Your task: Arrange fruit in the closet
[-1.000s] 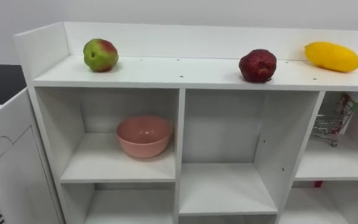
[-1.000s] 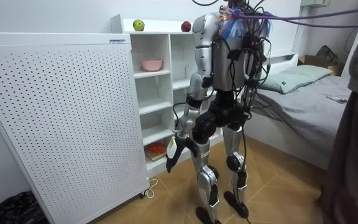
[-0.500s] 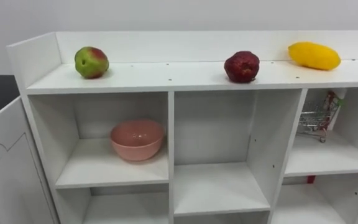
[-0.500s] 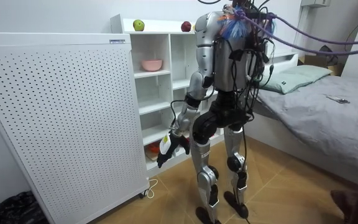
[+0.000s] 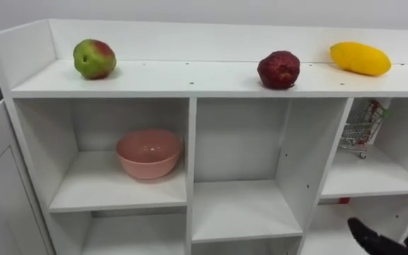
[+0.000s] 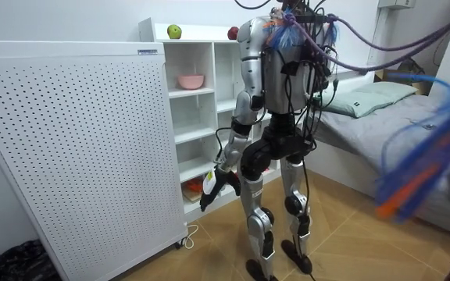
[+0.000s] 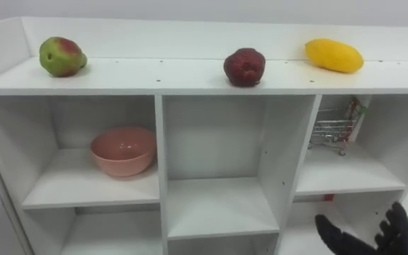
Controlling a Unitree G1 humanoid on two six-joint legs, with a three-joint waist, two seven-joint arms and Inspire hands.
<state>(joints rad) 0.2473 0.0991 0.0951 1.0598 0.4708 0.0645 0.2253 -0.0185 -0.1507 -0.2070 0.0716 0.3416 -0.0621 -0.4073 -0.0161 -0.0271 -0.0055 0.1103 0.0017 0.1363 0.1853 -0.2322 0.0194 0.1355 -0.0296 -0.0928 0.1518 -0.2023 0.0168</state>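
Right hand (image 7: pixel 395 230) newly in view, fingers seemingly spread

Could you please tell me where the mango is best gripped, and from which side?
Probably round its thick middle, from the front and above: the mango lies lengthwise on the top shelf, its ends taper, and the back wall stands close behind it.
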